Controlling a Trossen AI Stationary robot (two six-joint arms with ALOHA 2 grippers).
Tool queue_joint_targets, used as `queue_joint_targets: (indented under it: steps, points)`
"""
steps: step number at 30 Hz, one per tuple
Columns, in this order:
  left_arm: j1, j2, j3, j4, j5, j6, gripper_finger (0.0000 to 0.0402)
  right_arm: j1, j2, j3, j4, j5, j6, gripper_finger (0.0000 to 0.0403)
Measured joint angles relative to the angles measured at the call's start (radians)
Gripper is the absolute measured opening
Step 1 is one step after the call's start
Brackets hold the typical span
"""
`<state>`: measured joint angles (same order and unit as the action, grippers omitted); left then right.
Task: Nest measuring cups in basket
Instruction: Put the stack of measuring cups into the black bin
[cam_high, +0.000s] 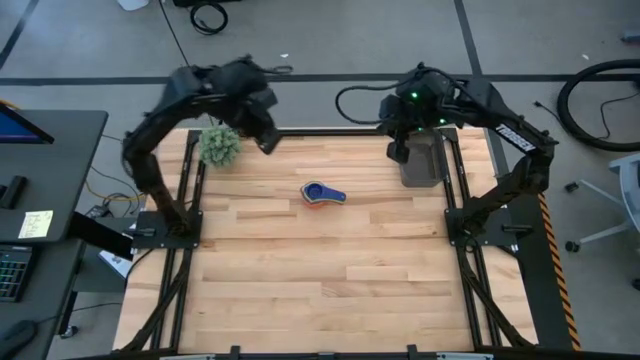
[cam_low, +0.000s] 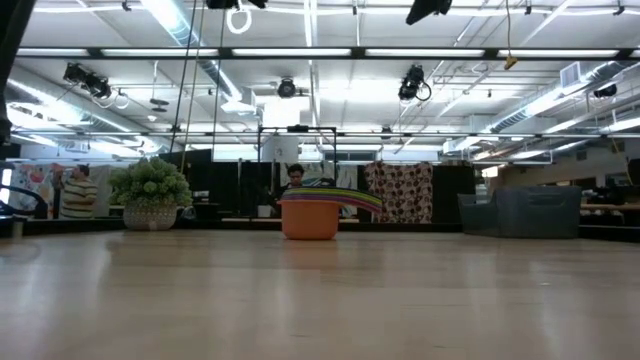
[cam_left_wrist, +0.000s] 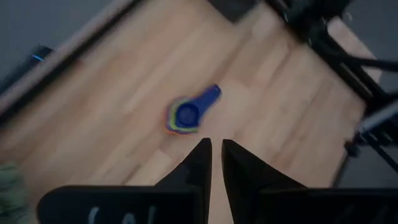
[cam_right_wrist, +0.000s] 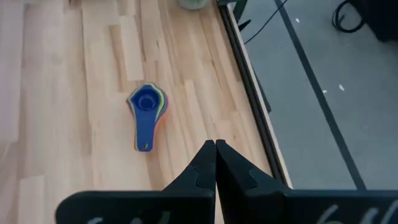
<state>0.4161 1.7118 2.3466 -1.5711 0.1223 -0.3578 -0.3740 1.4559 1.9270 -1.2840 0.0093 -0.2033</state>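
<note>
Though already nested into one stack (cam_high: 322, 195) mid-desk (cam_high: 300, 270), not yet in the basket (cam_high: 422, 160) (far right edge). Left fingers (cam_left_wrist: 212, 165) nearly closed, grasping nothing; right fingers (cam_right_wrist: 215, 163) clenched, empty. Remaining, apparently: moving stack into basket.

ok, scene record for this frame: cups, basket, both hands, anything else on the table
cups: nested stack of measuring cups, dark blue on top, mid-table, not in basket
basket: dark grey basket at far right of table, apart from stack, no cups seen in it
left hand: left hand raised over far left edge, fingers nearly together, holding nothing
right hand: right hand raised by the basket, shut, empty
other: fuzzy green plant ball at far left
</note>
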Motion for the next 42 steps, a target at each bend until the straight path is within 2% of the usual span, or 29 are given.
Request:
queue_joint_targets:
  steps: [4, 8, 11, 13, 17, 21, 26, 33, 37, 42]
  points:
    - [-0.012, -0.093, -0.010, 0.004, -0.071, -0.006, 0.0040, -0.029, -0.008, 0.000, -0.007, -0.003, 0.001, 0.0005]
    - [-0.054, -0.216, -0.158, 0.002, -0.174, -0.031, 0.0040, -0.055, -0.042, 0.000, -0.042, -0.004, 0.025, 0.0005]
    - [-0.090, -0.317, -0.341, 0.043, -0.263, -0.087, 0.0040, -0.065, -0.060, 0.000, -0.041, -0.009, 0.027, 0.0005]
    - [-0.111, -0.395, -0.493, 0.129, -0.291, -0.124, 0.0040, -0.069, -0.070, 0.000, -0.041, -0.026, 0.027, 0.0006]
    - [-0.140, -0.551, -0.803, 0.405, -0.254, -0.203, 0.0040, -0.076, -0.066, 0.001, -0.041, -0.054, 0.047, 0.0013]
    - [-0.153, -0.675, -1.091, 0.676, -0.185, -0.354, 0.0040, -0.076, -0.048, 0.001, -0.033, -0.055, 0.046, 0.0024]
    - [-0.168, -0.742, -1.355, 0.887, -0.175, -0.515, 0.0040, -0.076, -0.033, 0.001, -0.033, -0.055, 0.044, 0.0037]
    - [-0.167, -0.728, -1.530, 1.019, -0.043, -0.541, 0.0040, -0.076, -0.033, 0.001, -0.010, -0.055, 0.043, 0.0045]
    - [-0.166, -0.721, -1.575, 1.099, -0.073, -0.534, 0.0042, -0.076, -0.033, 0.001, -0.007, -0.056, 0.044, 0.0045]
    - [-0.166, -0.708, -1.601, 1.218, -0.082, -0.445, 0.0057, -0.076, -0.033, 0.001, -0.003, -0.056, 0.047, 0.0045]
